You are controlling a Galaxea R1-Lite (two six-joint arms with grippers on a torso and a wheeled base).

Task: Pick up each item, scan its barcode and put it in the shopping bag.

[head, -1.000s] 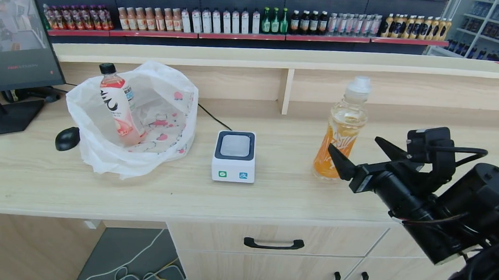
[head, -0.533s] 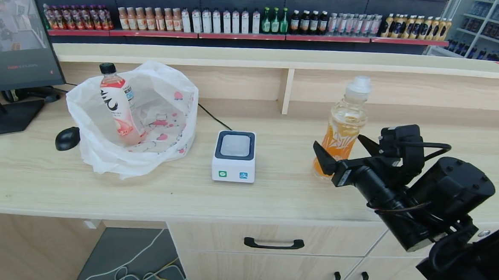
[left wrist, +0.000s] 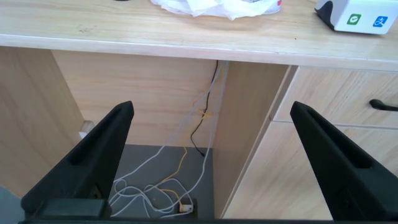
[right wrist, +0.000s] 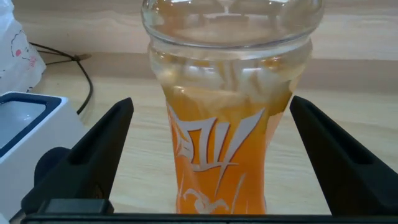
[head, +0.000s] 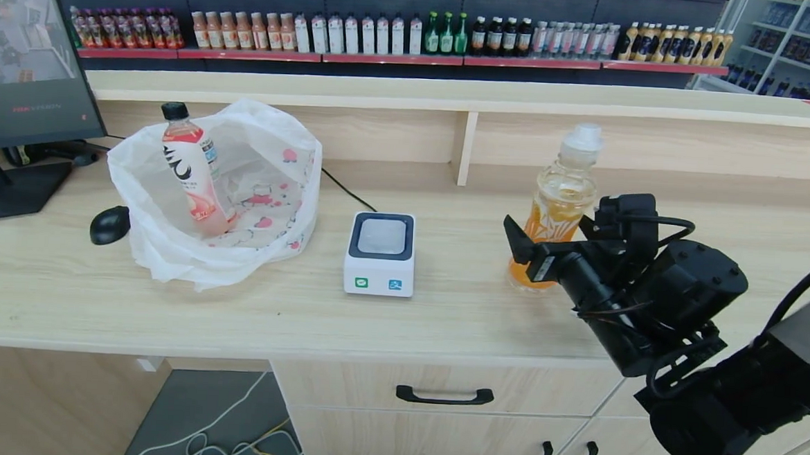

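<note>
I read the right gripper (head: 550, 229) as spread wide, with one finger on either side of the orange drink bottle (head: 561, 187). The bottle stands upright on the counter (head: 303, 319); I cannot tell whether either finger touches it. To the gripper's left sits the white scanner (head: 380, 254). Beyond that is the shopping bag (head: 141, 241), with a pink bottle (head: 190, 168) leaning inside. The left gripper (left wrist: 211, 109) is also spread, holding nothing, just above counter height.
</note>
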